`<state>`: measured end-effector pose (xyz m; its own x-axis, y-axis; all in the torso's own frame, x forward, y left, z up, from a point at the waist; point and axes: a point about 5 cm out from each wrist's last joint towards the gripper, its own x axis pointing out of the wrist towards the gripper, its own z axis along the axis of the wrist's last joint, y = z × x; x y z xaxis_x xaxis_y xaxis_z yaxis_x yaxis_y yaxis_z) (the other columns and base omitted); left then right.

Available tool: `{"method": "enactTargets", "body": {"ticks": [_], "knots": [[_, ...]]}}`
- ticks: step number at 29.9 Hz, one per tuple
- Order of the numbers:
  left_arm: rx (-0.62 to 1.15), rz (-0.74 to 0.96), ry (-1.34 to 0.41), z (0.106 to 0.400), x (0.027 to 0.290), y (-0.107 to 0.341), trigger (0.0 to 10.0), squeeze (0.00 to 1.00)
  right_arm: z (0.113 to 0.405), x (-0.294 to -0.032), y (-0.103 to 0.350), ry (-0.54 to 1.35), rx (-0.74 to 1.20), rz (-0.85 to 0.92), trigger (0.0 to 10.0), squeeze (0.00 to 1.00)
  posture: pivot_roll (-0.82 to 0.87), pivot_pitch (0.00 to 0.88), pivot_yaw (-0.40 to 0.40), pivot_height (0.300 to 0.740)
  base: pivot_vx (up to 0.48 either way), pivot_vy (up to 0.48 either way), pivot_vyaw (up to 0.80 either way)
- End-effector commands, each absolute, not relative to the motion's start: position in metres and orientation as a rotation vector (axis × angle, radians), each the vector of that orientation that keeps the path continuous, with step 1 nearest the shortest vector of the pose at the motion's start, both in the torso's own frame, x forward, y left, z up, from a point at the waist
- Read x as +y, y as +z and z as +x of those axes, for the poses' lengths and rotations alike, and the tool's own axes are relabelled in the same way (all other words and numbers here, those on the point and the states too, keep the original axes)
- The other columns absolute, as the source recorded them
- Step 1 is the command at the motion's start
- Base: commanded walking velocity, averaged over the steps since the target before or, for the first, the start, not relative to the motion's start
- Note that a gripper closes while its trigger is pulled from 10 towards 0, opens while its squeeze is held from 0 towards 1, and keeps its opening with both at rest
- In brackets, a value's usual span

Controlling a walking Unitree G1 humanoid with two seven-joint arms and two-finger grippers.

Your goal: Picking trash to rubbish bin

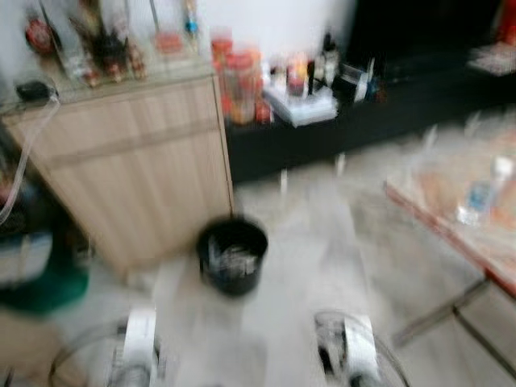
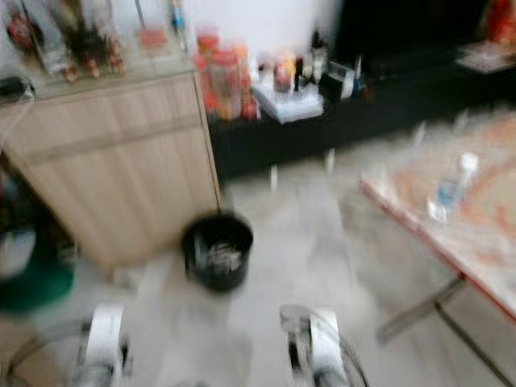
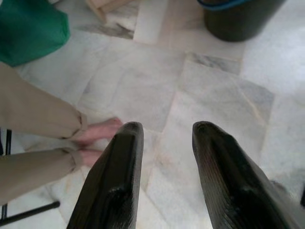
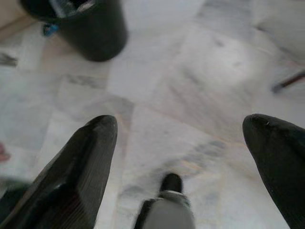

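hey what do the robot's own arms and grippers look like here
Both arms are silver, blurred at the bottom of the eye views. The left gripper has two long black fingers with rounded tips and a faintly ribbed inner face. The right gripper has the same glossy black, tapering fingers.

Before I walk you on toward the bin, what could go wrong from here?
1. A person's bare feet rest on the floor close by the left gripper; a step or swing could hit them.
2. The head views are blurred, so the black bin is hard to place exactly; it could get kicked over.
3. The table with a bottle stands on the right; turning might clip its edge.
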<state>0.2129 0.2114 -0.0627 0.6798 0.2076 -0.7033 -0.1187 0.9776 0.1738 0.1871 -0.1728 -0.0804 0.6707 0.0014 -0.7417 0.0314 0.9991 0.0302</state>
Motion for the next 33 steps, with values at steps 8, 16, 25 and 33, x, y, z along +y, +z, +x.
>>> {"method": "enactTargets", "body": {"ticks": [8, 16, 25, 33], "knots": [[0.776, 0.147, 0.158, 0.221, 0.213, -0.057, 10.0, 0.00, 0.198, -0.169, -0.075, -0.001, 0.796, 0.040, 10.0, 0.00, -0.06, 0.000, 0.016, 0.740, -0.150, 0.000, 0.00], [0.652, 0.177, 0.098, 0.245, 0.205, -0.040, 10.0, 0.00, 0.219, -0.161, -0.061, 0.051, 0.695, 0.016, 10.0, 0.00, -0.07, 0.000, 0.028, 0.740, 0.000, 0.000, 0.00], [0.376, 0.196, 0.015, 0.292, 0.177, 0.002, 10.0, 0.00, 0.270, -0.151, -0.018, 0.119, 0.424, -0.017, 10.0, 0.00, -0.07, 0.000, 0.023, 0.740, 0.000, 0.000, 0.00], [0.058, 0.228, 0.001, 0.328, 0.161, 0.057, 10.0, 0.00, 0.321, -0.139, 0.048, 0.141, 0.078, -0.007, 10.0, 0.00, -0.07, 0.000, 0.018, 0.740, 0.000, 0.000, 0.00]]}}
